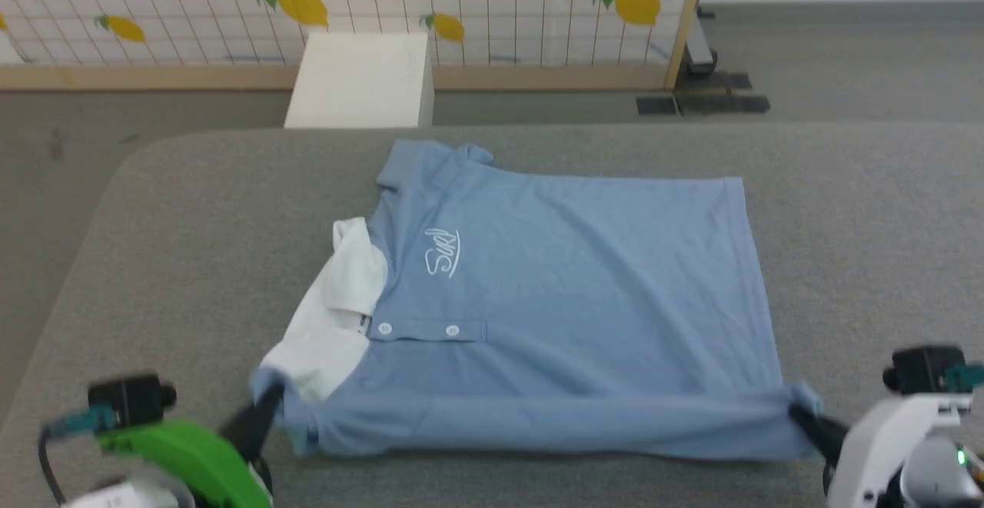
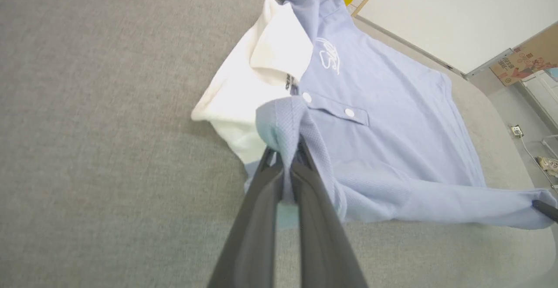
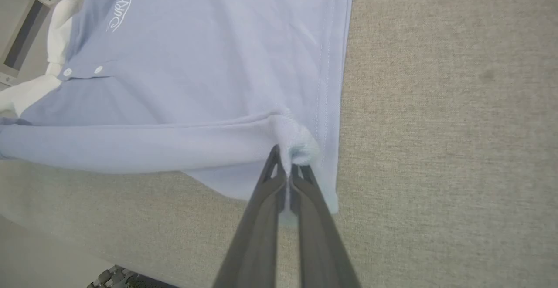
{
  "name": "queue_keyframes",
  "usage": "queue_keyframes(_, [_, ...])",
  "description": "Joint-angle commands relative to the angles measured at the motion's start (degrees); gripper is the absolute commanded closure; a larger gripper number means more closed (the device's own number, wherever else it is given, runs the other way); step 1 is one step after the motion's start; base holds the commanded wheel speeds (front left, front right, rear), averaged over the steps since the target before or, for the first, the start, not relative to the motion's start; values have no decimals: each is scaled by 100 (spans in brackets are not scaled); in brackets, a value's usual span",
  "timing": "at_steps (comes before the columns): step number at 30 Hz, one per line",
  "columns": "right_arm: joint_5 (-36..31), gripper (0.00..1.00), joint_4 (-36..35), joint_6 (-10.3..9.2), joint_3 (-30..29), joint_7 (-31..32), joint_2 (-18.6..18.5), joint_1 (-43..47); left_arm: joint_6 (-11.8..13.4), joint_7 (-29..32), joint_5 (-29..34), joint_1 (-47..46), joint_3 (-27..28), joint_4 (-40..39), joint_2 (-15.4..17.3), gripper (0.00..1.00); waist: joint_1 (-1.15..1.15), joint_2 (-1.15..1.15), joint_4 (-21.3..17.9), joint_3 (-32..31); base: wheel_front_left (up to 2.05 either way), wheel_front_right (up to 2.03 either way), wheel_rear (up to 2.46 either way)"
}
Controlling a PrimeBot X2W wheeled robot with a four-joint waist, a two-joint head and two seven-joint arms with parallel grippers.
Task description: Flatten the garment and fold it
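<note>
I read this as a staged robot test room, not a home: wide grey fabric-covered table [image 1: 154, 208], wood-framed grid-pattern partition printed with yellow lemons [image 1: 492, 1], plain white box [image 1: 361, 78] on grey floor [image 1: 846, 54], printed brown cardboard carton [image 2: 527, 59] by bare white wall [image 2: 436, 13]

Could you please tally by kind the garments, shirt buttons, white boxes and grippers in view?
garment: 1
buttons: 2
white box: 1
grippers (left gripper, right gripper): 2
Total: 6
</note>
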Motion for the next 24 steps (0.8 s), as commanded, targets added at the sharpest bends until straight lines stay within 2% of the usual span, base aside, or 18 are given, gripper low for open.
queue_keyframes(1, [-89, 100, -41, -9, 4, 25, 30, -247, -69, 58, 103, -292, 53, -17, 65, 100, 1, 26, -70, 330, 0, 0, 0])
queue_keyframes(5, [-266, 100, 5, -9, 6, 83, 134, -811, -244, 314, 210, -1014, 82, 40, 80, 100, 1, 26, -116, 737, 0, 0, 0])
queue_keyframes(12, [-681, 100, 282, -9, -70, 217, 343, -1684, -774, 673, 346, -2172, 82, 711, 51, 100, 1, 26, -190, 1465, 0, 0, 0])
queue_keyframes(18, [-1097, 100, 541, -9, -256, 453, 495, -2117, -1212, 784, 502, -2915, -53, 1398, -194, 100, 1, 26, -179, 1946, 0, 0, 0])
queue_keyframes(24, [-1384, 100, 692, -9, -366, 828, 649, -2262, -1518, 894, 703, -3411, -349, 2281, -526, 100, 1, 26, -186, 2166, 0, 0, 0])
